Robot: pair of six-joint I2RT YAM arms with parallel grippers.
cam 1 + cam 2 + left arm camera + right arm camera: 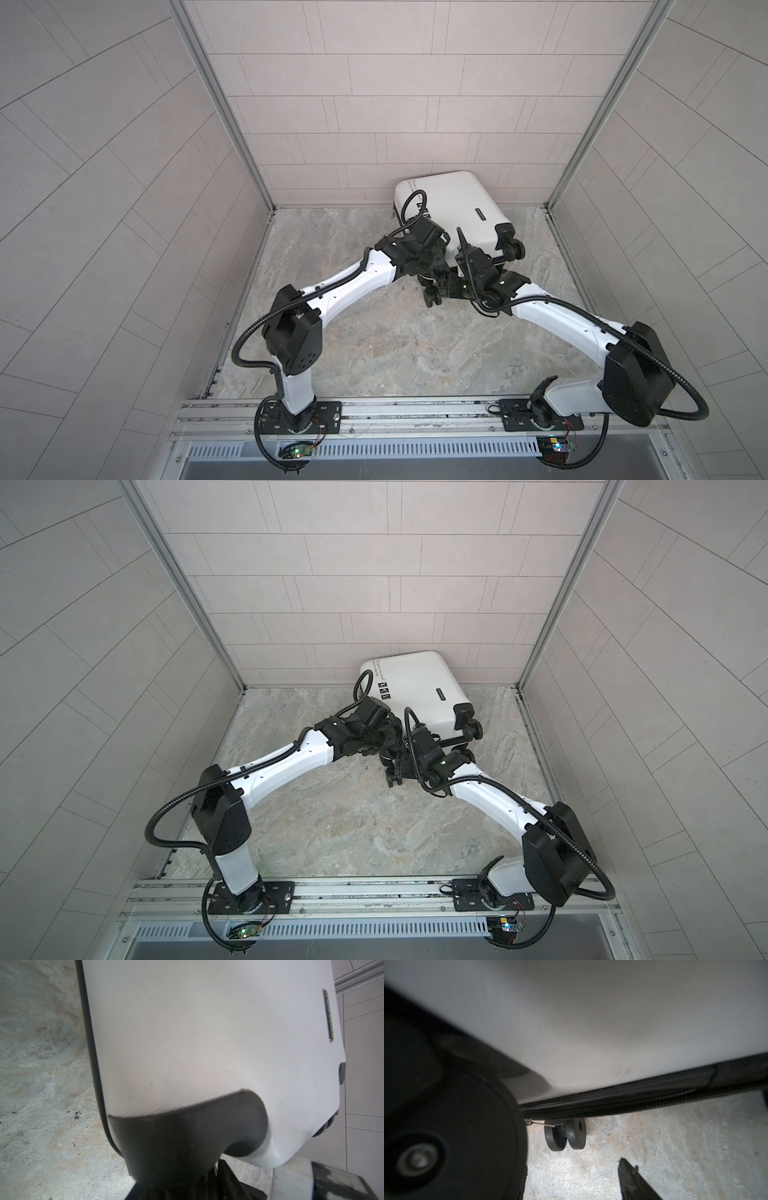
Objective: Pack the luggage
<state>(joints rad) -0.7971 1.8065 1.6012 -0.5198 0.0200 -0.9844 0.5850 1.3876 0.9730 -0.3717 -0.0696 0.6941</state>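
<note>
my right gripper (451, 289) sits low at the wheel end of the luggage (453, 208). only one finger (631, 1180) shows in the wrist view, so i cannot tell whether it is spread or pinching anything. just beyond that finger the zipper (612, 1108) runs along the shell seam, with a thin pull tab (544, 1124) beside a twin wheel (566, 1136) that rests on the bench (374, 353). my left gripper (432, 270) crowds the same end, tight by the black wheel housing (187, 1136), and i cannot tell its state either. the luggage lies closed at the back edge of the bench, right of the middle, by the back wall (374, 124). i judge the seam is the job here: brace the shell with the left, take the tab squarely, and pull along the track, not across it.
</note>
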